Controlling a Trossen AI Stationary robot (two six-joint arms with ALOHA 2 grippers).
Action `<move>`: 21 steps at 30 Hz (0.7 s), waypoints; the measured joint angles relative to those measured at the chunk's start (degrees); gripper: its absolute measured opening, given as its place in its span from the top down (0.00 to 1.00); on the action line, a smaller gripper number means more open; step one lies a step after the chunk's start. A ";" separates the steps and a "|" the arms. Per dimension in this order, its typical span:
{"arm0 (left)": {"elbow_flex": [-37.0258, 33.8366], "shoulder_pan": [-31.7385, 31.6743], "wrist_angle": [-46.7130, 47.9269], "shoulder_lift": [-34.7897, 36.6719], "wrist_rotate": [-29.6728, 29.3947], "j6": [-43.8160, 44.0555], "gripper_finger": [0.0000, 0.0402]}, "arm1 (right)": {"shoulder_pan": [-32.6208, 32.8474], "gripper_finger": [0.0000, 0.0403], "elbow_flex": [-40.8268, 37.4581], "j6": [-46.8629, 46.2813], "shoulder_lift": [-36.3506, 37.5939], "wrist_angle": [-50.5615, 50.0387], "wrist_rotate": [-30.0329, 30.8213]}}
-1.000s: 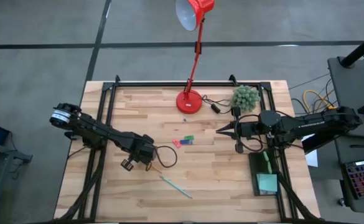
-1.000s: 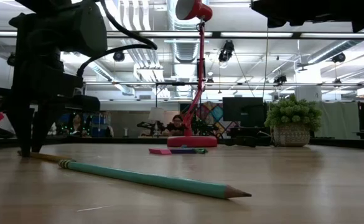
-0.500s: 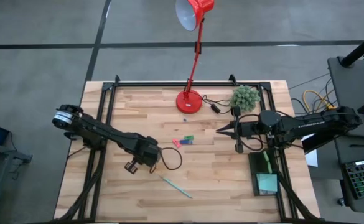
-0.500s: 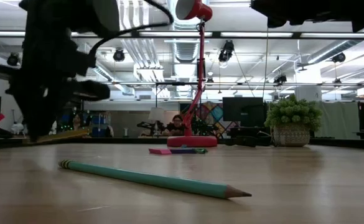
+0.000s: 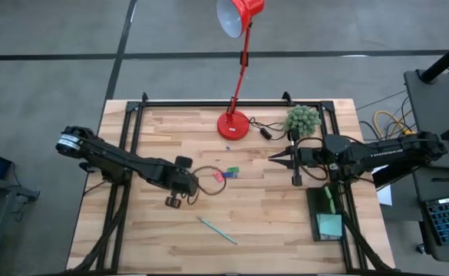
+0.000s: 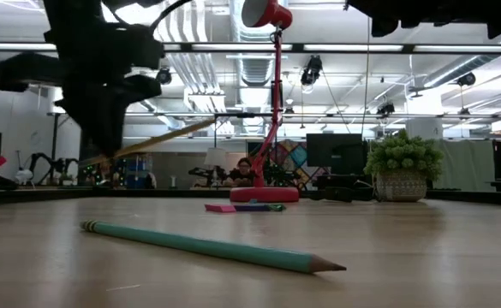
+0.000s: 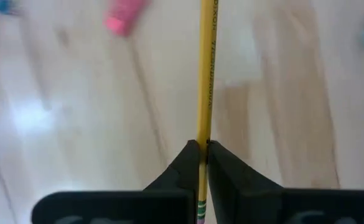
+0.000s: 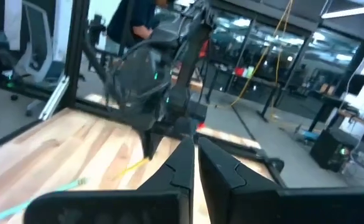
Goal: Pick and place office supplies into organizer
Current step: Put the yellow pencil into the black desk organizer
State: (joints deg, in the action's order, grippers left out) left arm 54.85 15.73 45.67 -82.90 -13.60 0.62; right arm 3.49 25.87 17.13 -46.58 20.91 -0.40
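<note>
The yellow pencil (image 7: 205, 74) hung tilted above the table; the teal pencil (image 5: 216, 229) lay flat; the organizer (image 5: 314, 208) held a sticky pad (image 5: 331, 225).

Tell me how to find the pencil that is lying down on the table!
Start at the red desk lamp at the wooden table's far edge and come toward the near edge. The thin teal pencil lies flat and alone there. The yellow pencil is up in the left gripper instead.
</note>
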 joint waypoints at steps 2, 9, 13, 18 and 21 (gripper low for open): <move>-1.29 0.30 -4.38 1.58 -0.72 0.66 1.00 | 0.00 0.93 -0.04 0.48 0.21 -2.19 0.00; -4.63 0.57 -30.75 4.56 -2.21 -7.83 1.00 | 0.00 0.78 -0.11 -1.87 -2.07 -4.43 0.00; -6.01 0.49 -43.37 5.04 -2.75 -15.65 1.00 | 0.00 0.66 -0.11 -2.12 -4.09 -3.64 0.00; -6.33 0.35 -52.39 4.55 -7.16 -21.92 1.00 | 0.02 0.54 -0.08 -2.12 -6.42 1.52 -0.02; -6.49 0.19 -58.35 3.94 -7.78 -23.82 1.00 | 0.03 0.51 0.38 -2.14 -7.28 3.77 -0.41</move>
State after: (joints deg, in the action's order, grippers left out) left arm 48.36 15.92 -12.67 -78.97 -21.39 -23.20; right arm 3.52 26.25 14.98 -53.86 24.69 -0.81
